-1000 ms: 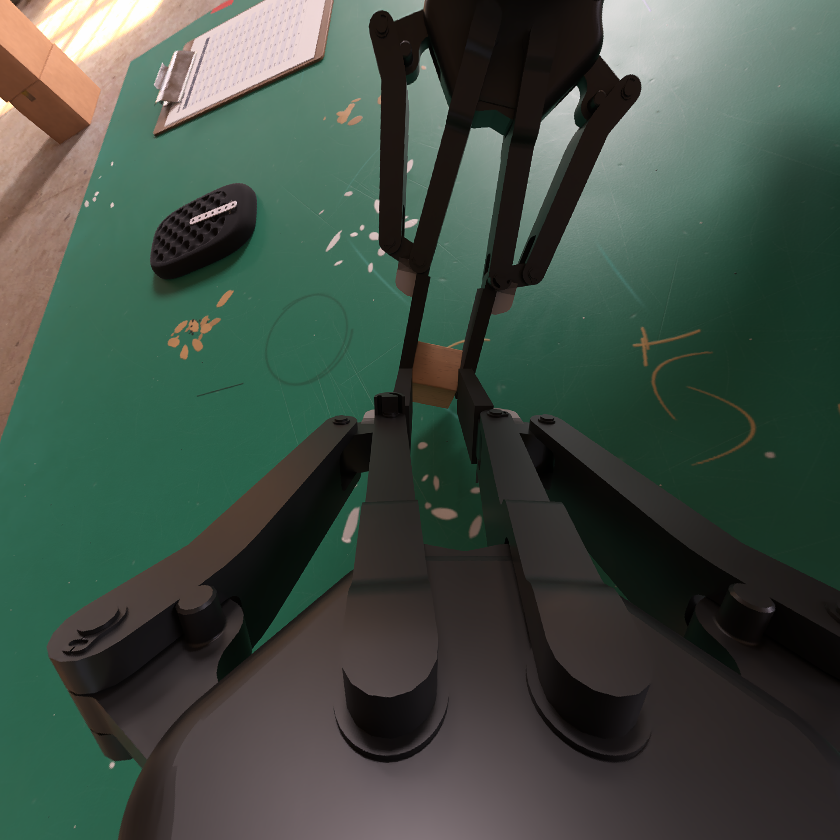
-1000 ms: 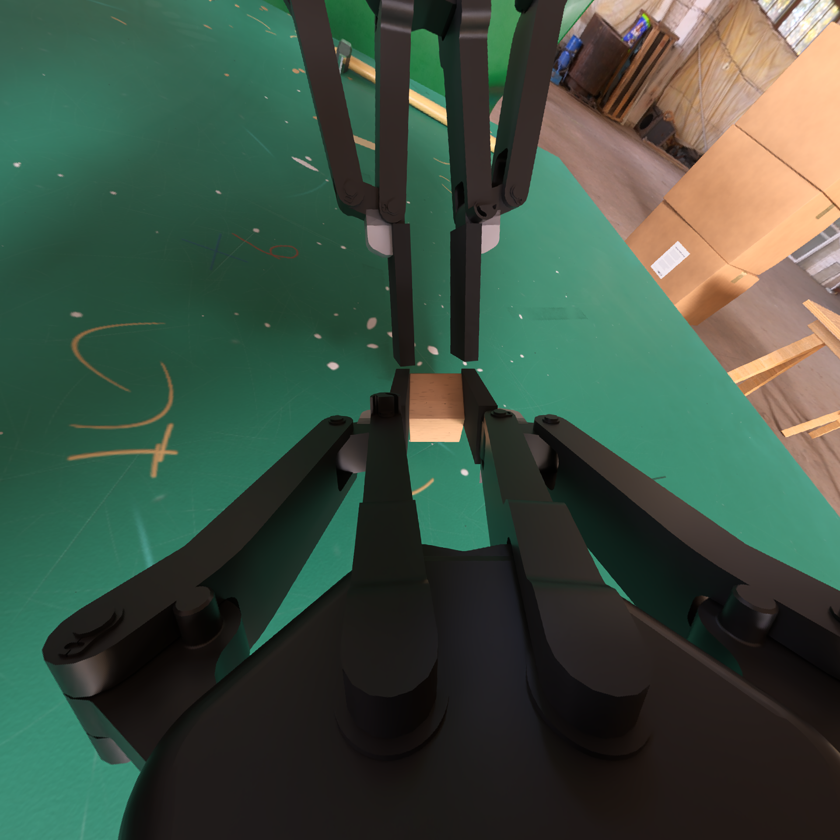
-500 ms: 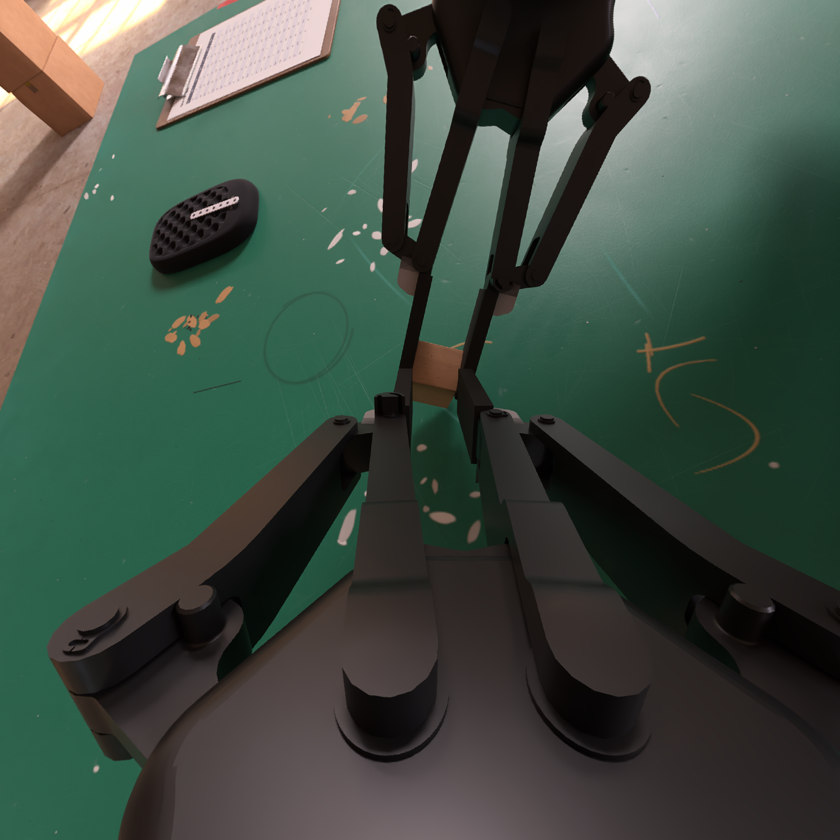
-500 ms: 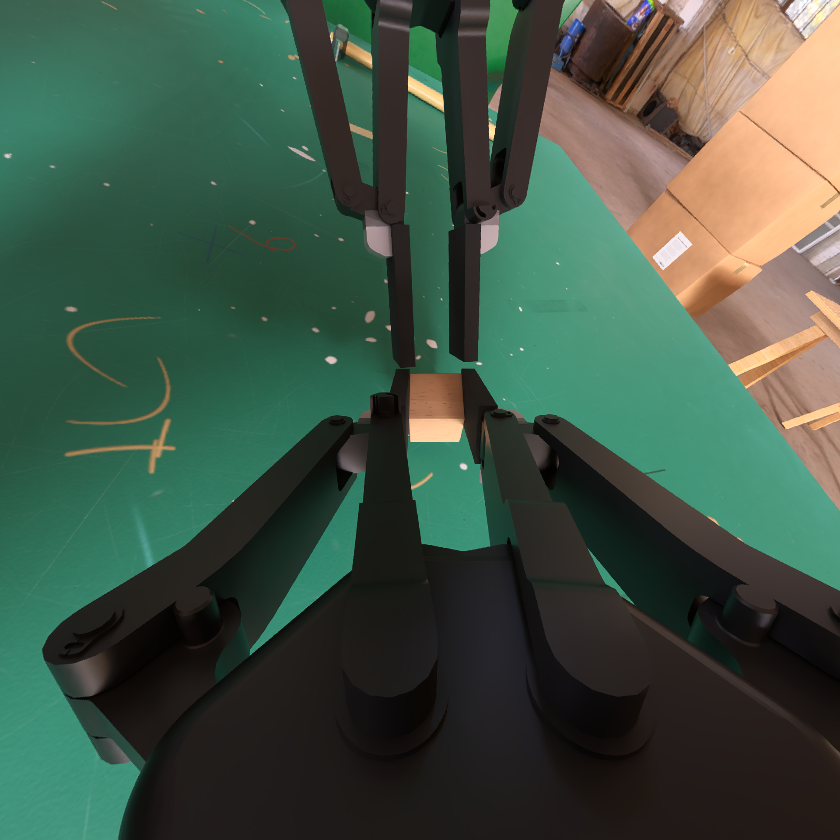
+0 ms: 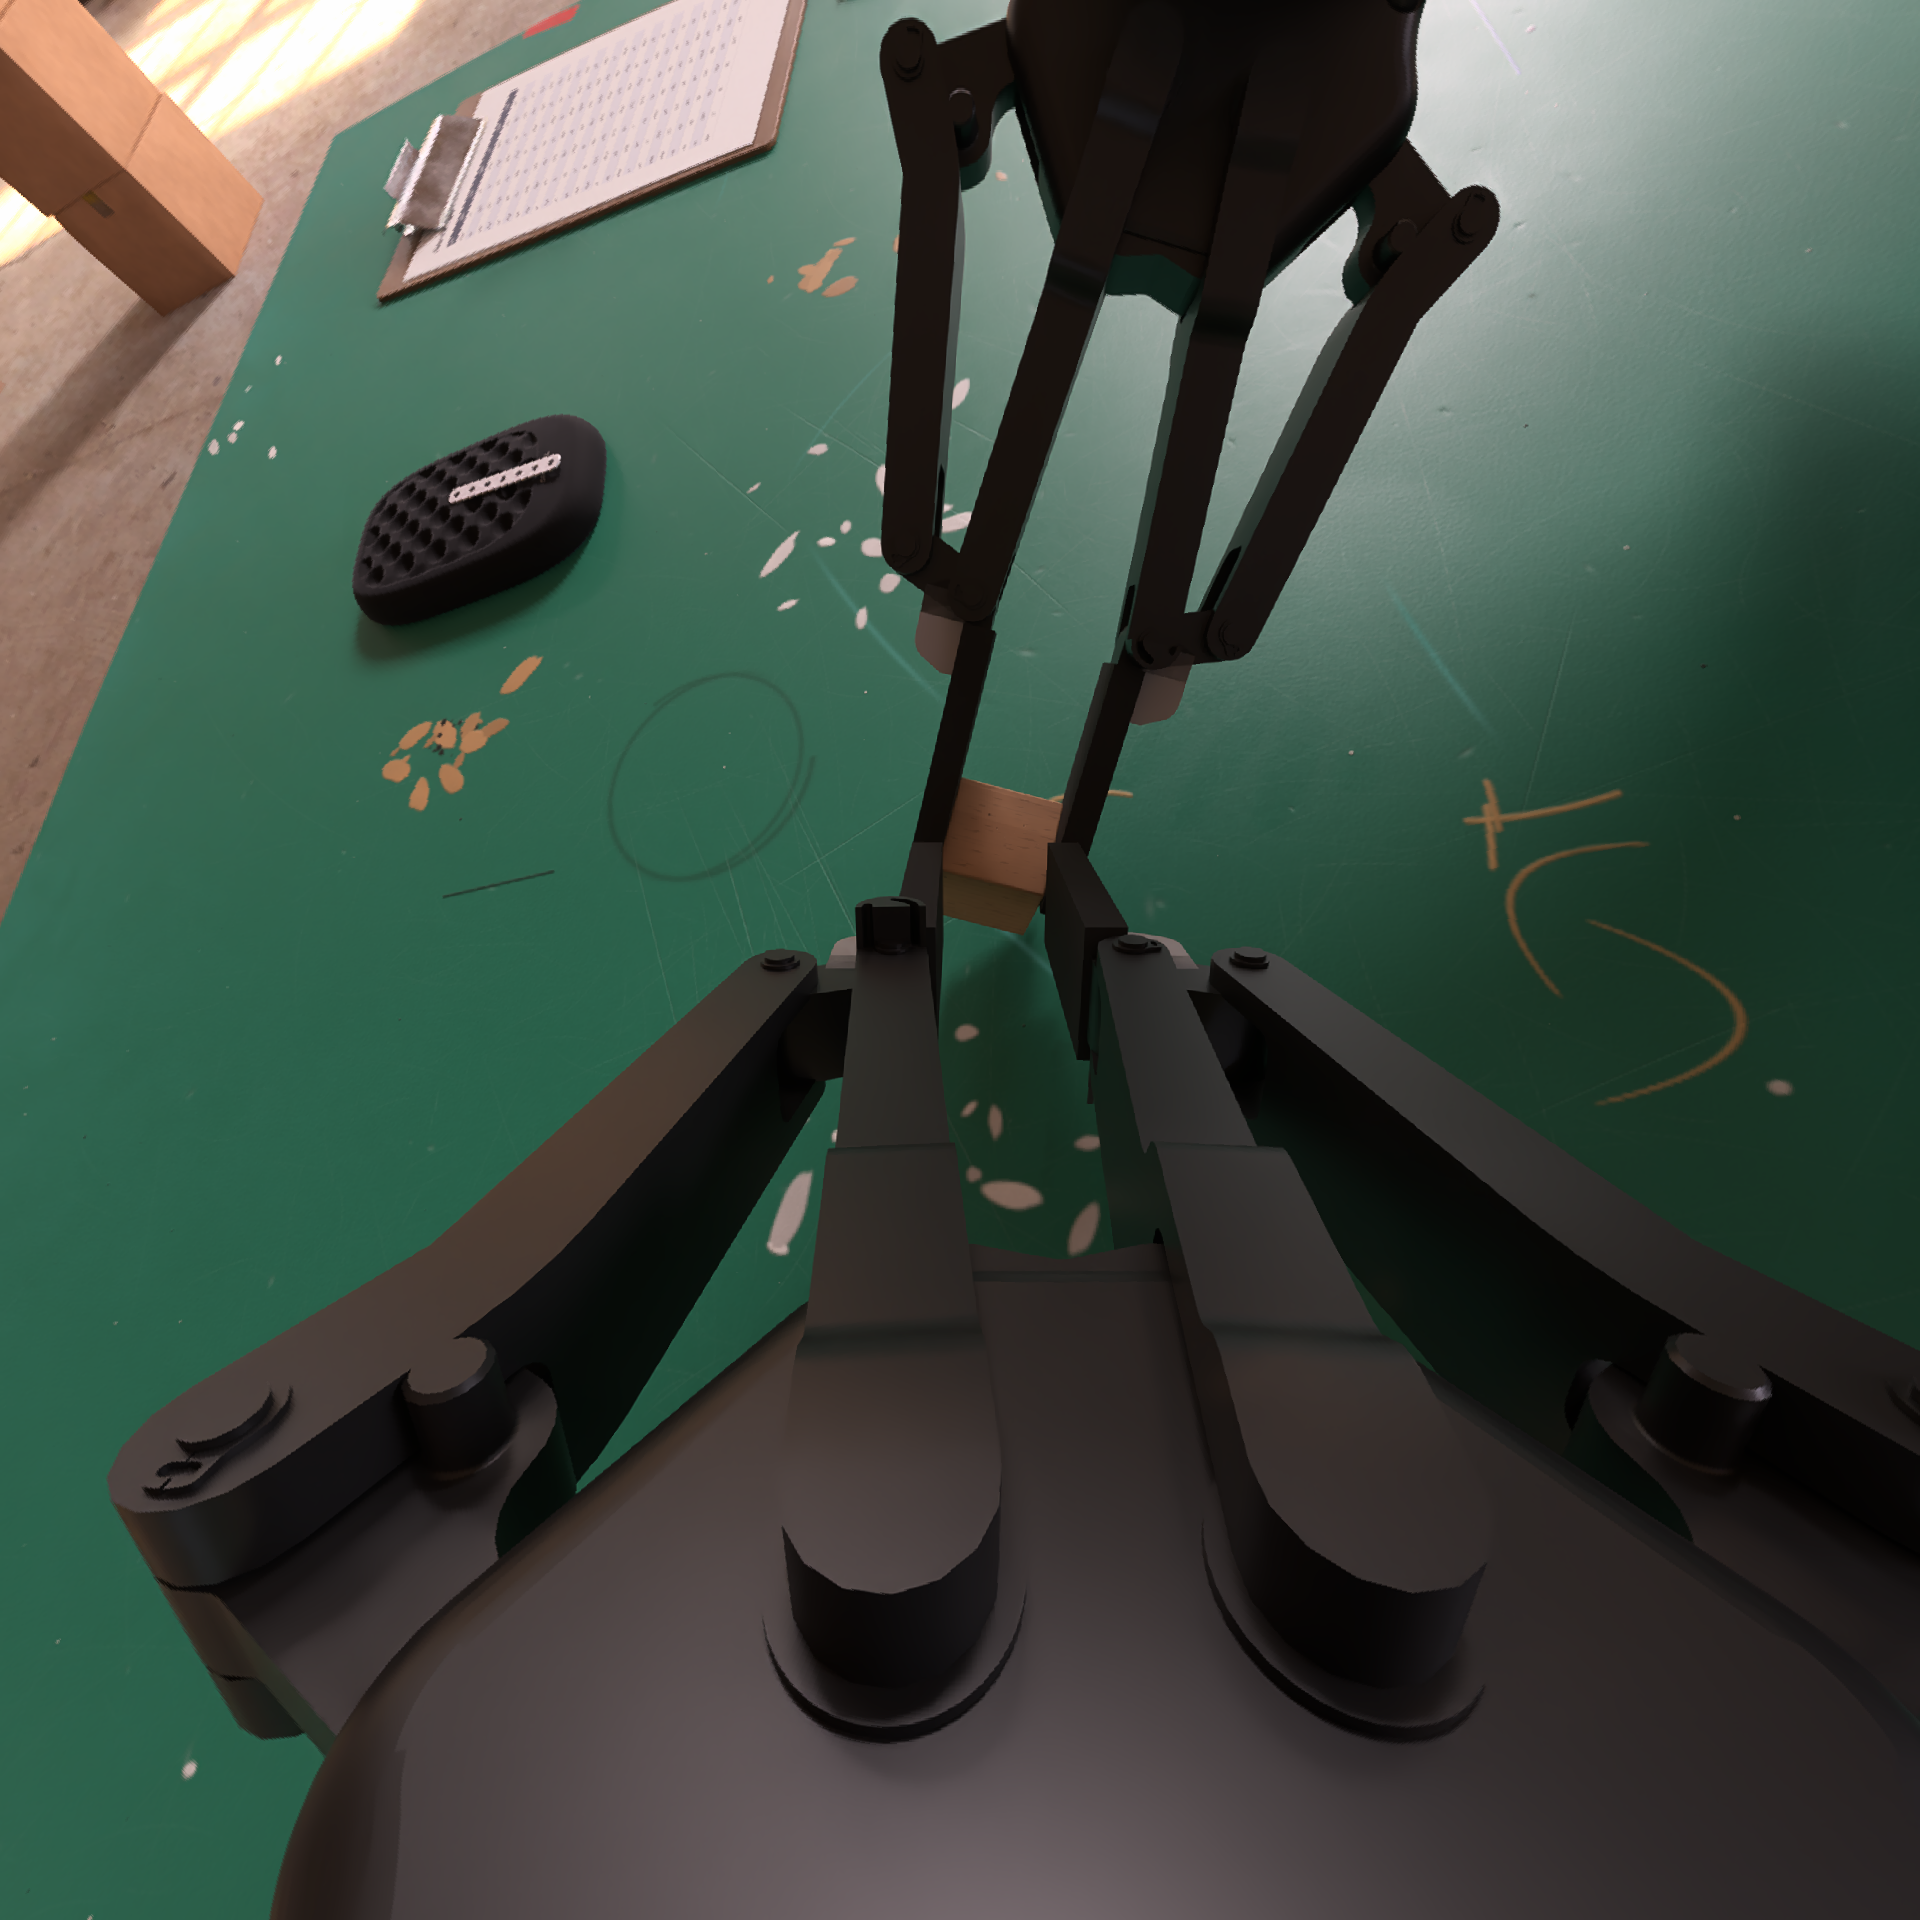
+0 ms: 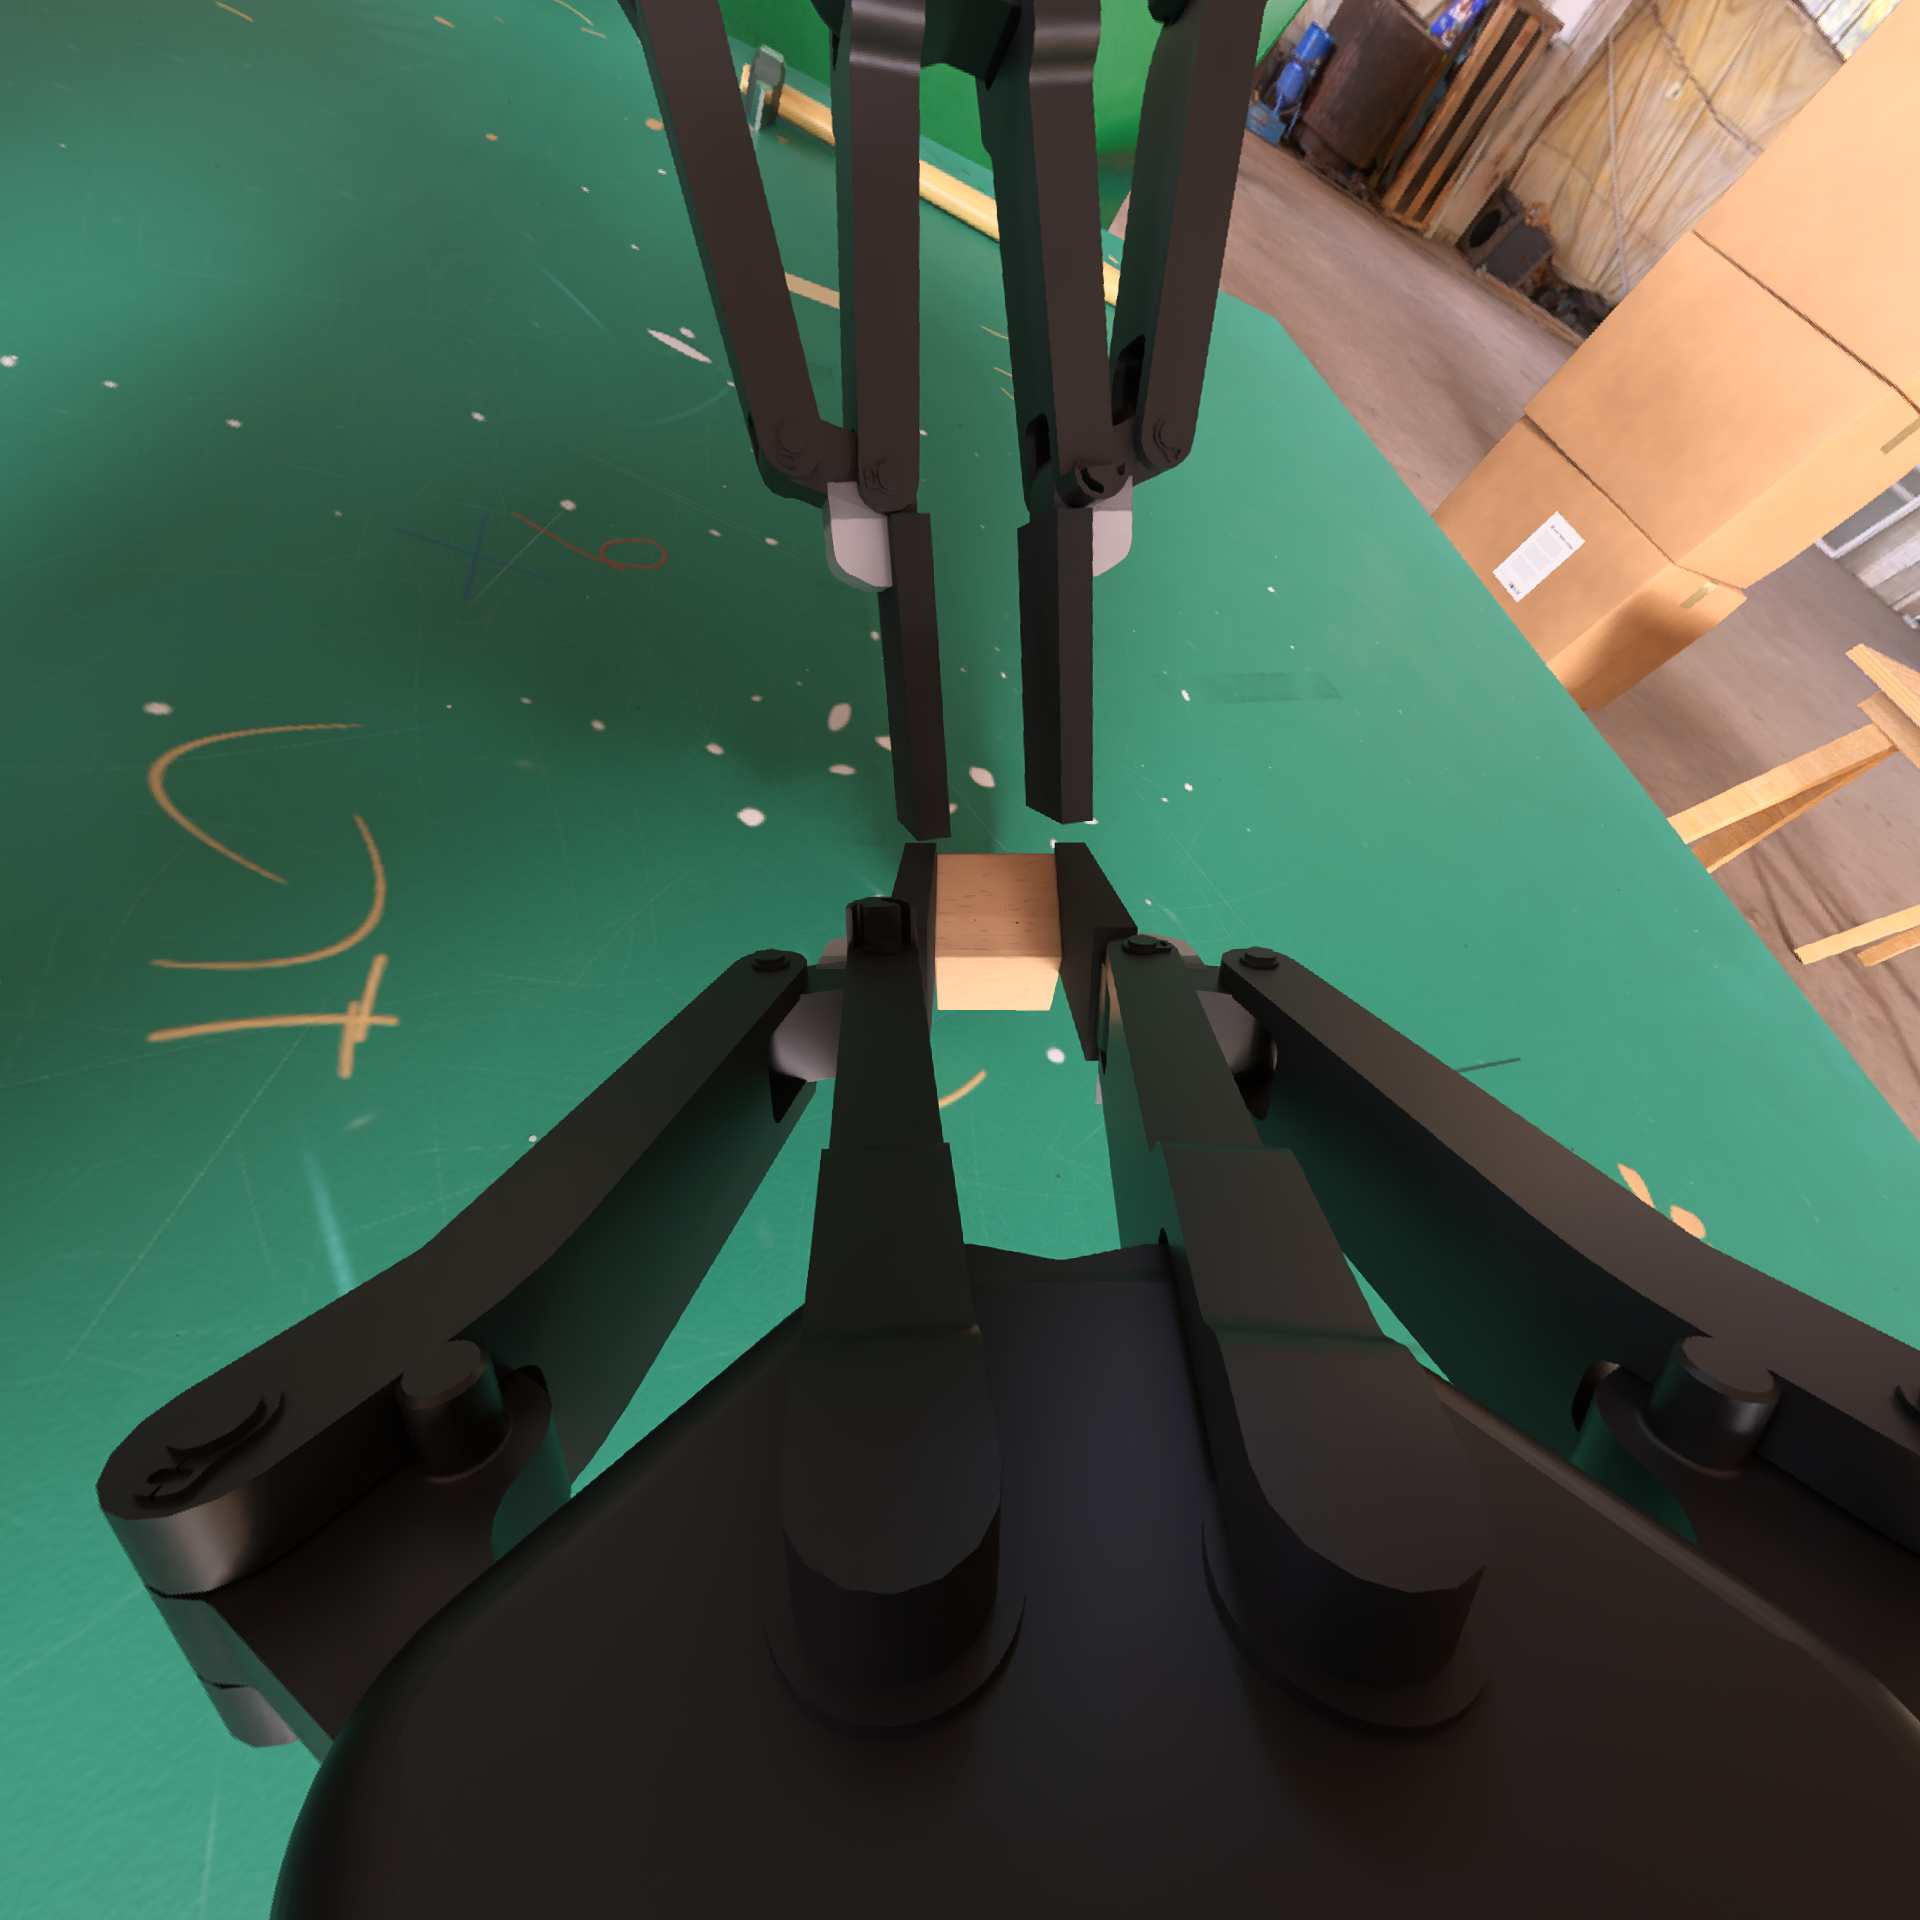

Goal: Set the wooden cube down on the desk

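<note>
Wooden cube | clamped in right gripper, above green surface; left gripper narrow, empty, just beside | step: lowering | next: descend until contact; then release

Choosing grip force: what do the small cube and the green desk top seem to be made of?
The small tan cube looks like pale, unvarnished wood: matt faces with faint grain specks. The green desk top looks like a hard, matt painted surface, scratched and paint-flecked; what lies underneath is unclear.
</note>
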### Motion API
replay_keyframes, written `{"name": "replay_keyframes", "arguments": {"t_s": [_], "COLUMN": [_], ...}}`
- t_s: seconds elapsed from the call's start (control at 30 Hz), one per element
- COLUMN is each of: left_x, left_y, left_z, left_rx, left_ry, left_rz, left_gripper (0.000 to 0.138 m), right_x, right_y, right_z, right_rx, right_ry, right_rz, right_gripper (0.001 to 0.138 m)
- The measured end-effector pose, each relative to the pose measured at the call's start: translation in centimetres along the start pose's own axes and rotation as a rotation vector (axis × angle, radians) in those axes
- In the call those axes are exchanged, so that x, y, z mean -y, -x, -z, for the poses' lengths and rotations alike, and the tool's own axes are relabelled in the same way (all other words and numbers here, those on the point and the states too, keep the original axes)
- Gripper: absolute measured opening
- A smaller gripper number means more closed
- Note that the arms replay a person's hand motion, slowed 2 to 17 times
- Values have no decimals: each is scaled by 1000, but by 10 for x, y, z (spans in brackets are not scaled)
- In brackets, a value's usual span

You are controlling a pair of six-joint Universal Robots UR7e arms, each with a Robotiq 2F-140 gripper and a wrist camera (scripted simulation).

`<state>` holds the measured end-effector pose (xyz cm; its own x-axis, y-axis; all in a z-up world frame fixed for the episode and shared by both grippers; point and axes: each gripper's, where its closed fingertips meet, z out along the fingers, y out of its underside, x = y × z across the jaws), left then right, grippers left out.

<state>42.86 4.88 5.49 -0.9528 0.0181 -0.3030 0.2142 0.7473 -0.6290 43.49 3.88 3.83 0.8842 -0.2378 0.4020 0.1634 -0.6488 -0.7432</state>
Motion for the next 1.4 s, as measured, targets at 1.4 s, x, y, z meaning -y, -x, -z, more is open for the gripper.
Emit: {"name": "replay_keyframes", "arguments": {"t_s": [1.4], "left_x": [15], "left_y": [9], "left_z": [12], "left_rx": [16], "left_ry": [-149], "left_rz": [65], "left_gripper": [28], "right_x": [0], "right_y": [-15], "right_z": [16], "right_rx": [2], "right_ry": [-81], "right_rz": [-110], "right_gripper": [30]}}
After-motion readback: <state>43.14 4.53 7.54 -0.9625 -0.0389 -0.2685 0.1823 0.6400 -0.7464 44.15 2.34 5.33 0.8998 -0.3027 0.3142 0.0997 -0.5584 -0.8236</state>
